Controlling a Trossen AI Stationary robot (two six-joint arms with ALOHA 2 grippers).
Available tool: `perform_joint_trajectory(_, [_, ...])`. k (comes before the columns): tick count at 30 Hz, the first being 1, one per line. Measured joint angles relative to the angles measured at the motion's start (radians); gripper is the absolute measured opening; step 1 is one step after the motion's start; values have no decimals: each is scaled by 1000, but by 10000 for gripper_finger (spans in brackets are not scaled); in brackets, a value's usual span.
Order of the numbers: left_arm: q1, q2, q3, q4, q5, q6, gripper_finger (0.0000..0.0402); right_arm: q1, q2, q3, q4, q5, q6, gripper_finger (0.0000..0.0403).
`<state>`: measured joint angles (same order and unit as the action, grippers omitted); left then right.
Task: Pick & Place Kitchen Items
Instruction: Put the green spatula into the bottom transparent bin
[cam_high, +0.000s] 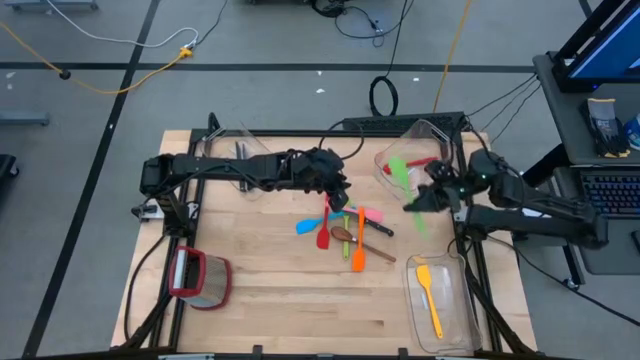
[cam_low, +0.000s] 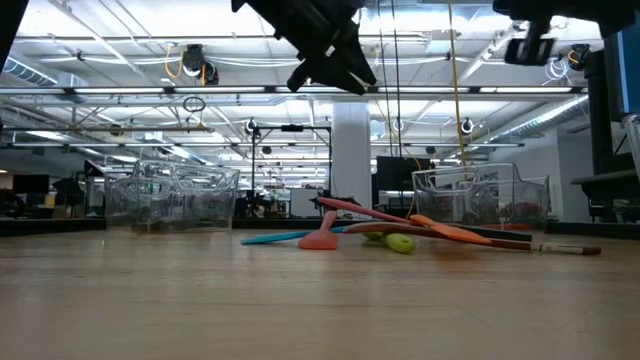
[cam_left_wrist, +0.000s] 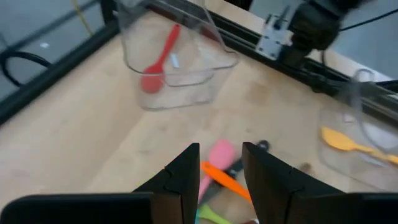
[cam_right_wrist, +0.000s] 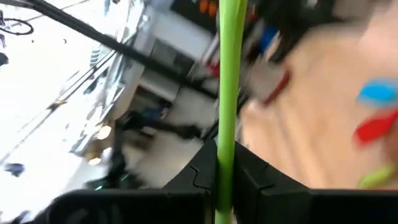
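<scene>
Wooden table (cam_high: 270, 290) carries a heap of coloured utensils (cam_high: 345, 232) at its middle; the left gripper (cam_high: 338, 192) hovers over the heap, fingers (cam_left_wrist: 186, 171) parted and empty; the right gripper (cam_high: 428, 200), raised beside the far clear bin (cam_high: 440, 140), pinches a green utensil (cam_right_wrist: 227, 74).

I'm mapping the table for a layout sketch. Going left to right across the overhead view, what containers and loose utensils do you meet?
Red-rimmed container → pile of utensils → bin with the yellow spatula.
</scene>
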<state>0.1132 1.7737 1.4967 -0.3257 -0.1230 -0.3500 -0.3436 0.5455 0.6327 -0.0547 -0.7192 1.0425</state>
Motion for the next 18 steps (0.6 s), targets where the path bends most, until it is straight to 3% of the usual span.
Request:
perform_joint_trajectory(8, [25,0,0,-40,-96,-6,124,174,-93,0,-129,-73,323,13])
perform_joint_trajectory(18, [51,0,0,-58,-97,-21,124,460,-163,0,-376,9,668,13])
